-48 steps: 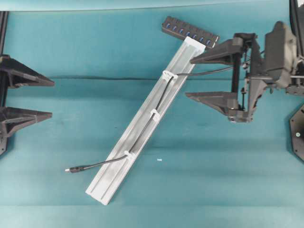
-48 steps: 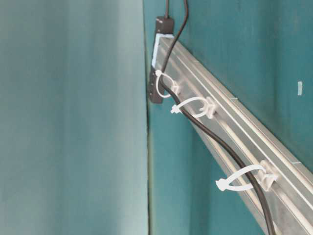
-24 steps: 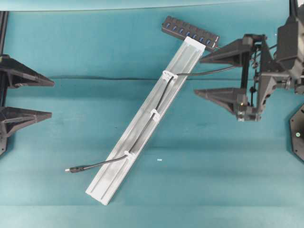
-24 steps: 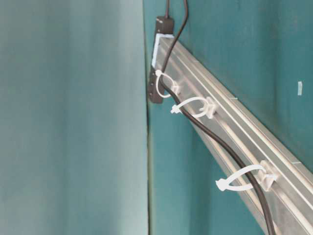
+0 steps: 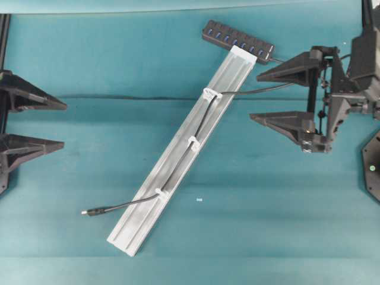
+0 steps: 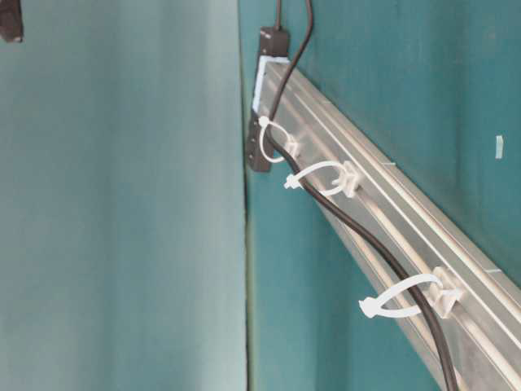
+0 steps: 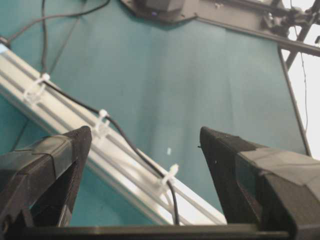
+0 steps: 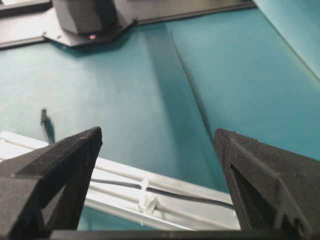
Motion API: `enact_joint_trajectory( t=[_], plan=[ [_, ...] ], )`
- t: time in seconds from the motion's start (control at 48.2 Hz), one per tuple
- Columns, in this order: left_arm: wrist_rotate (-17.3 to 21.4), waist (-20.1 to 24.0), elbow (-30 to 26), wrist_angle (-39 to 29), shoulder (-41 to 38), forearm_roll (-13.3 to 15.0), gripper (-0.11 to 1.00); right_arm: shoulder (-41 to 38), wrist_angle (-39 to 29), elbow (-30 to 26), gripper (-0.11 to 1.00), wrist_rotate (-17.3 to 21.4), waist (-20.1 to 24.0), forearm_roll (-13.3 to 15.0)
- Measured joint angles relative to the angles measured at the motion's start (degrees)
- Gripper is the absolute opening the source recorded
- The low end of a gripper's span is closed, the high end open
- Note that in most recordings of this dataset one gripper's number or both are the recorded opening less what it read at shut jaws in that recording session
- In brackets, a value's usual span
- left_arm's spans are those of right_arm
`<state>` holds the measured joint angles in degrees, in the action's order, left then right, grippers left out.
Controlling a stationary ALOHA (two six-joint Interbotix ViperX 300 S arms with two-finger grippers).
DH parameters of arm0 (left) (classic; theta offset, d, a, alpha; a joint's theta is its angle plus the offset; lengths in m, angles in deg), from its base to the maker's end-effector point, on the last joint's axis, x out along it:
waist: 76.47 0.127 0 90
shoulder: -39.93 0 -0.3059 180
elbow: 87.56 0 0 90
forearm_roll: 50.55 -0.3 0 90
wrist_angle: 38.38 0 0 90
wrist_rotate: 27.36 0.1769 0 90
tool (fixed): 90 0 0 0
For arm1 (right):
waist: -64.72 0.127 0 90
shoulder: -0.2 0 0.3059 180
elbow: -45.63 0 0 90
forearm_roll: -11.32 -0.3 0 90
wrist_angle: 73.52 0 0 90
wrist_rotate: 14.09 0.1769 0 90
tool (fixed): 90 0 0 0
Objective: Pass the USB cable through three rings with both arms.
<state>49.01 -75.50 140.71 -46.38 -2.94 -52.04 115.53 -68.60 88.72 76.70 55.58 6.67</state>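
Note:
The USB cable (image 5: 202, 122) runs from the black hub (image 5: 237, 38) down the silver rail (image 5: 148, 222). It passes through all three rings: the upper ring (image 5: 212, 94), the middle ring (image 5: 193, 142) and the lower ring (image 5: 160, 193). Its plug (image 5: 89, 212) lies on the mat left of the rail. My right gripper (image 5: 254, 97) is open and empty, to the right of the upper ring, with the cable's slack between its fingers' span. My left gripper (image 5: 65, 124) is open and empty at the far left edge. The left wrist view shows the cable (image 7: 125, 141) threaded under the clips.
Teal mat (image 5: 267, 196) covers the table. A tiny white scrap (image 5: 199, 200) lies right of the rail's lower half. The right arm's body (image 5: 356, 77) fills the right edge. The hub sits touching the rail's far end. A dark part (image 6: 10, 20) shows at the table-level view's top left.
My right gripper has drawn back to the right, away from the rail, still open. The left gripper, cable and rail have not moved.

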Motion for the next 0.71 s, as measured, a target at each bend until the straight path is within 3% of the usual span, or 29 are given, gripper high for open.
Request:
enact_joint_trajectory(
  t=[0.415, 0.705],
  plan=[
    [0.4, 0.0, 1.6, 0.4, 0.3, 0.0, 0.94, 4.0, -0.3, 1.9, 0.93, 0.0, -0.4, 0.0],
    [0.6, 0.1, 1.8, 6.0, 0.4, 0.0, 0.94, 3.2, 3.1, 1.9, 0.93, 0.0, 2.3, 0.0]
  ],
)
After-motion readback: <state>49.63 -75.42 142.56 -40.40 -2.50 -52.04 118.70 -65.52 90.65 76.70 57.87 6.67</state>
